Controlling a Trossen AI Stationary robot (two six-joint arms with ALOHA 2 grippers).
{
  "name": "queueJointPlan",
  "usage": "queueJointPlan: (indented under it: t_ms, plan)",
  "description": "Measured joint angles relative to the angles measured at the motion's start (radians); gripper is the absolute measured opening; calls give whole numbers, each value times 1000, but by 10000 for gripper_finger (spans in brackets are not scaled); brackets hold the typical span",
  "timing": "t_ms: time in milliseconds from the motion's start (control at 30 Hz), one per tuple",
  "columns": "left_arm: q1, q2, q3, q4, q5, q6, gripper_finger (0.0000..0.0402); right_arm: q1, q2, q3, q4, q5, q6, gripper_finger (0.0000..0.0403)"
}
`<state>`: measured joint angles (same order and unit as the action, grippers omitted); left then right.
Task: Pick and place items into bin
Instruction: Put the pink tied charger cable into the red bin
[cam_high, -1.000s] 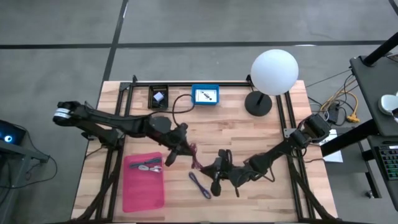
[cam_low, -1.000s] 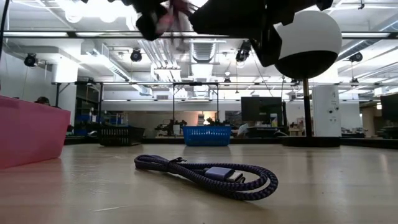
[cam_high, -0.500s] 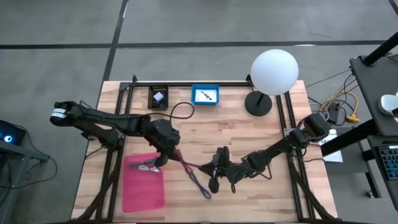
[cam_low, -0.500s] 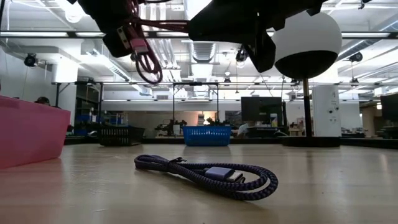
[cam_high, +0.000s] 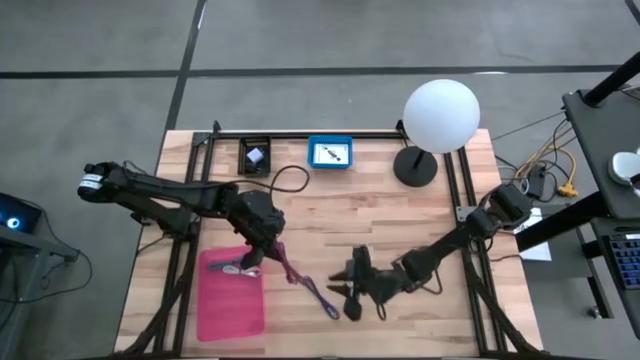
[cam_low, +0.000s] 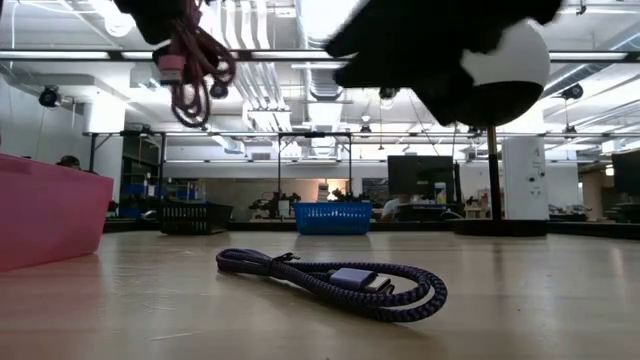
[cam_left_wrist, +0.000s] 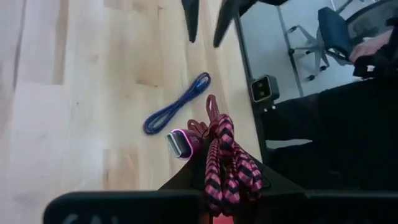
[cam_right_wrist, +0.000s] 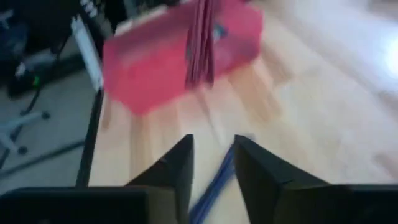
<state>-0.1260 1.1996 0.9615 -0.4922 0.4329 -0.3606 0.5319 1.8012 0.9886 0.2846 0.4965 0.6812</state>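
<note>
Tabletop (cam_high: 400, 215); left pincer (cam_high: 262, 245) gripping pink cord (cam_high: 283, 262).

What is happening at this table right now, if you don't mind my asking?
The left pincer holds a pink-red braided cable above the edge of the pink bin. The right pincer hangs open over the table, beside a purple cable lying on the wood.
</note>
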Motion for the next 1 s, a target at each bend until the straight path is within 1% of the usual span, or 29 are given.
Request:
queueJointPlan:
  t_ms: [133, 233, 333, 533, 700, 767, 833, 900, 1000]
  plan:
    - [0, -18, 0, -37, -4, -16, 6, -4, 5, -1, -60, -31, 19, 148]
    - [0, -30, 7, -134, 13, -61, 6, 1, 2, 1, -102, -46, 81, 170]
    - [0, -50, 10, -269, 23, -109, 6, -4, 3, 0, -141, -44, 130, 184]
    - [0, -75, 10, -519, 31, -272, 6, -1, 2, 0, -172, -40, 137, 189]
    - [0, -75, 8, -665, 38, -363, 6, -5, 2, 1, -179, -37, 134, 187]
    - [0, -74, 8, -707, 40, -372, 6, -4, 2, 1, -178, -37, 133, 187]
    - [0, -74, 2, -732, 70, -396, 6, -3, 2, 1, -178, -38, 131, 187]
    - [0, -73, -5, -729, 116, -404, 6, -4, 2, 0, -178, -37, 131, 187]
    - [0, -72, -5, -724, 126, -371, 8, -6, 1, 0, -178, -37, 131, 187]
